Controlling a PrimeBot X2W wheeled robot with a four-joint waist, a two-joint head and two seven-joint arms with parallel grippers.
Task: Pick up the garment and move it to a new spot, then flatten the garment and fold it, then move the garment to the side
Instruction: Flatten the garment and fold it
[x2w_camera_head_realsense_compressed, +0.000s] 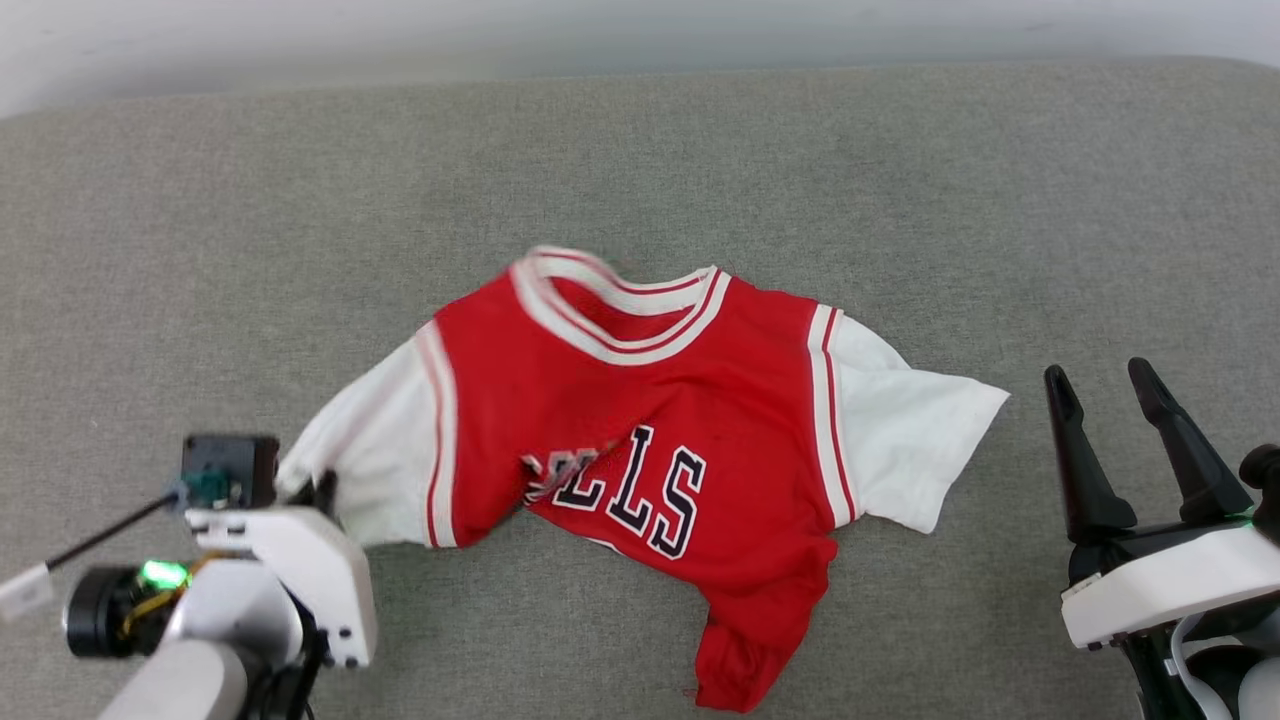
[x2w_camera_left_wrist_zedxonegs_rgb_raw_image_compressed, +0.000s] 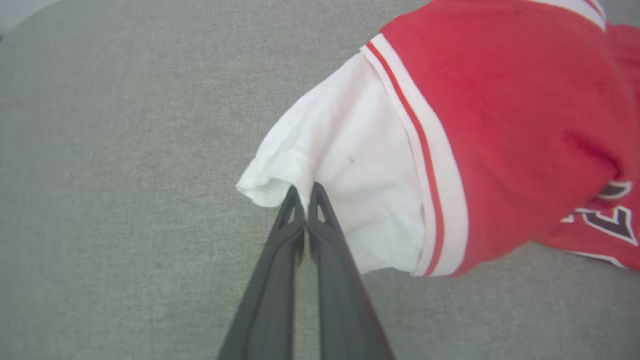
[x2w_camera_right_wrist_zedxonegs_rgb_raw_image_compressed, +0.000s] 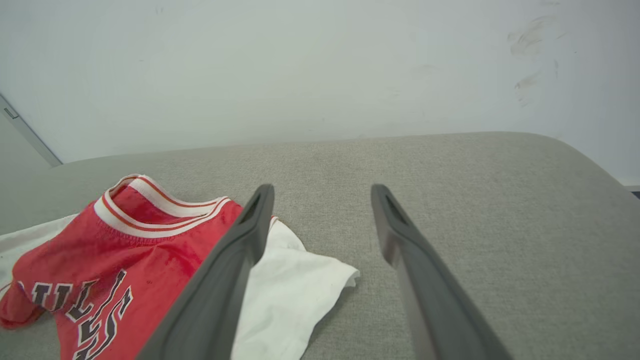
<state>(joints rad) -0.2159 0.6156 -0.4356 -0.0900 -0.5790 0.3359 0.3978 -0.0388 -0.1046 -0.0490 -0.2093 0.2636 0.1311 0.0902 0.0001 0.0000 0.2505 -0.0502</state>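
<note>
Closest in, my left gripper (x2w_camera_left_wrist_zedxonegs_rgb_raw_image_compressed: 305, 192) is clamped, both dark fingers pressed tip to tip on the cuff of the white sleeve (x2w_camera_left_wrist_zedxonegs_rgb_raw_image_compressed: 350, 165). The cloth bunches right where the tips meet, so I call that a hold on the garment (x2w_camera_head_realsense_compressed: 640, 400). On my other side, my right gripper (x2w_camera_head_realsense_compressed: 1103, 372) is spread wide with nothing between the fingers. It sits near the other sleeve (x2w_camera_head_realsense_compressed: 910, 440), and in the head view there's a gap between them.

Middle ground now: the garment lies on the grey cushioned surface (x2w_camera_head_realsense_compressed: 640, 150), roughly central, chest up, collar (x2w_camera_head_realsense_compressed: 620, 300) pointing away from me. It's a long way from flat. The lettering is creased so only part of it reads, the lower hem is twisted into a red lump (x2w_camera_head_realsense_compressed: 740, 660) on my side, and the collar stands up in a ridge.

So where are we? By my reckoning, right at the opening step. One sleeve is gripped, but nothing is lifted clear that I can see and no new spot has been reached. Flattening, folding and the shift to the side are all yet to come.

Further back, the surface runs on to the pale wall (x2w_camera_right_wrist_zedxonegs_rgb_raw_image_compressed: 300, 65), which looks like room enough to carry the garment somewhere fresh.
</note>
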